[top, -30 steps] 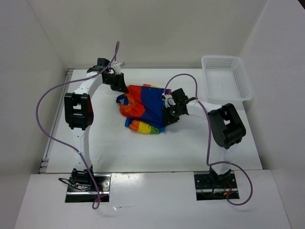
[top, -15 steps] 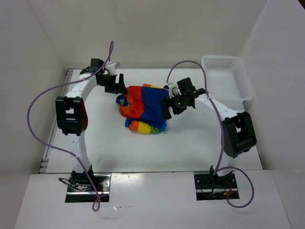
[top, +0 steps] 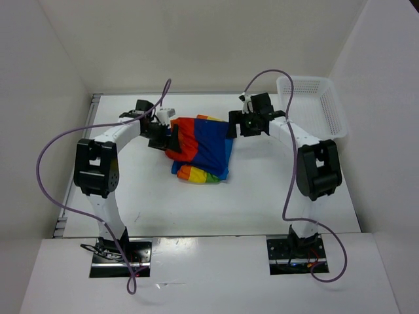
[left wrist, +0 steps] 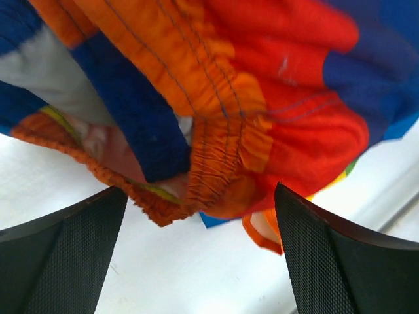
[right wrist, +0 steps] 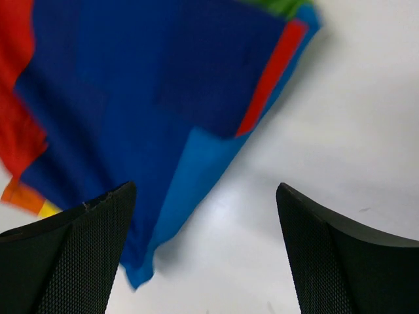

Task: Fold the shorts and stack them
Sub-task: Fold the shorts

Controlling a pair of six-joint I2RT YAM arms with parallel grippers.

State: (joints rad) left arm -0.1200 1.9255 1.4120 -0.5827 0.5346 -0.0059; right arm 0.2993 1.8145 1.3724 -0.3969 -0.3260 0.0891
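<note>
Your left gripper [left wrist: 200, 195] has its jaws spread wide with nothing pinched. In its wrist view the two fingers frame the gathered orange-and-red elastic edge of the shorts [top: 203, 147] without closing on it; from above, it sits right at the bundle's left side. Your right gripper [right wrist: 204, 190] is likewise spread and holds nothing. Its fingers frame the light-blue edge of the cloth and bare white surface, at the bundle's far right corner.

The shorts lie in a folded, slightly rumpled bundle at the middle of the table [top: 262, 196], between the two grippers. The bundle is about as wide as it is deep, so you cannot tell a clear long axis. The dark blue panel runs from far to near, red and orange lie to the left, and the rainbow stripes show at the near edge.

The tabletop is white, with white walls [top: 196, 46] around it. A white lattice basket [top: 306, 79] sits at the far right corner, apart from the shorts.
</note>
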